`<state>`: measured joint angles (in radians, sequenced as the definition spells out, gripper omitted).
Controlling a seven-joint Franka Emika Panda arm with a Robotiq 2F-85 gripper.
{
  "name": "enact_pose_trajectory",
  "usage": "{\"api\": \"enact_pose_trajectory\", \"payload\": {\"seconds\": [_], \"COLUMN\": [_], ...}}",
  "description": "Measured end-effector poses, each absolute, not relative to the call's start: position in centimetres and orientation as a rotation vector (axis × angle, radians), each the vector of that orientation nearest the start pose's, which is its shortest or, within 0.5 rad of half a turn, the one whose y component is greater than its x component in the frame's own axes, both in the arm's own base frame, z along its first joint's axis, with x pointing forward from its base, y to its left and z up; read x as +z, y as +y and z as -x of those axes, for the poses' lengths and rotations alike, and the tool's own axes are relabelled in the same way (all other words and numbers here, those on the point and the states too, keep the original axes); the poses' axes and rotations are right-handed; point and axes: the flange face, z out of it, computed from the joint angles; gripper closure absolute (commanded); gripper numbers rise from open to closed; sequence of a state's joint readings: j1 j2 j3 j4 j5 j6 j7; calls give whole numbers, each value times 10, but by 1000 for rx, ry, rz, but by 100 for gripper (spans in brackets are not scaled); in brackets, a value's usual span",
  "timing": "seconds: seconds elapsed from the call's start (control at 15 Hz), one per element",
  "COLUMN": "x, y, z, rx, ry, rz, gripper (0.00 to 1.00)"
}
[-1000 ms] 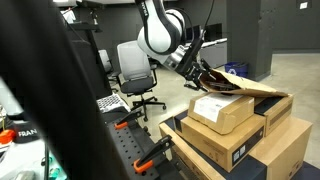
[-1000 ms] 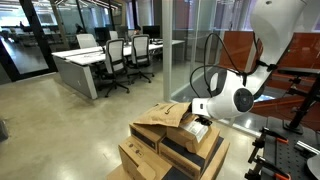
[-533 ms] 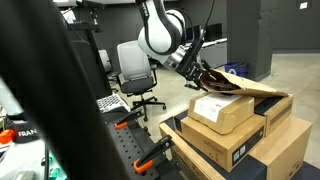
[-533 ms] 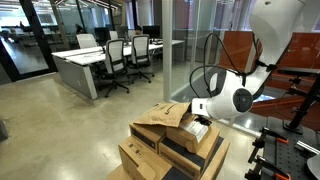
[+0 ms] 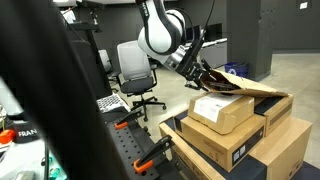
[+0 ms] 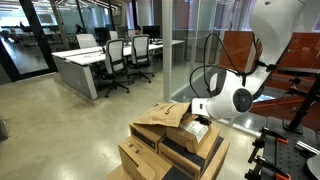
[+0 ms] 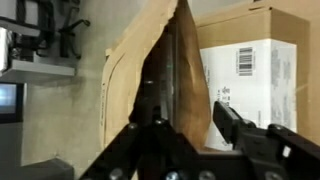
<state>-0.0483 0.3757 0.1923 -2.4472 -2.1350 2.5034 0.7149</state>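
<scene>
The stack of brown cardboard boxes (image 5: pixel 238 140) fills the lower right of an exterior view. On top of it lies a brown cardboard box with a white printed label (image 5: pixel 222 108), and the creased brown paper mailer bag (image 5: pixel 258 88) stands just behind that, at the stack's upper edge. In the wrist view the bag (image 7: pixel 150 70) rises through the middle of the frame, with the labelled box to its right.

We judge that the bag's edge should sit deep between the pads before any pull. The pinch should be square to the sheet and near the crease, where the paper is stiffest. Any lift should follow the fold's arc, so the paper neither tears nor drags the box beneath.

The white, rounded robot arm (image 5: pixel 160 35) comes down from the upper middle, its wrist angled toward the right. The claw (image 7: pixel 190 130) sits astride the bag's edge with its fingers (image 7: pixel 235 125) partly apart. Whether they already pinch the paper we cannot tell.
</scene>
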Motion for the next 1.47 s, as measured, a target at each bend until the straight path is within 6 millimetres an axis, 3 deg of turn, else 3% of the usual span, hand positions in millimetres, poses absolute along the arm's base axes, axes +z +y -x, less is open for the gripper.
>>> {"api": "enact_pose_trajectory", "payload": {"seconds": [1.47], "x": [128], "y": [80], "z": [-425], "rx": [300], "ry": [1549], "rz": [-1768], "gripper": [48]}}
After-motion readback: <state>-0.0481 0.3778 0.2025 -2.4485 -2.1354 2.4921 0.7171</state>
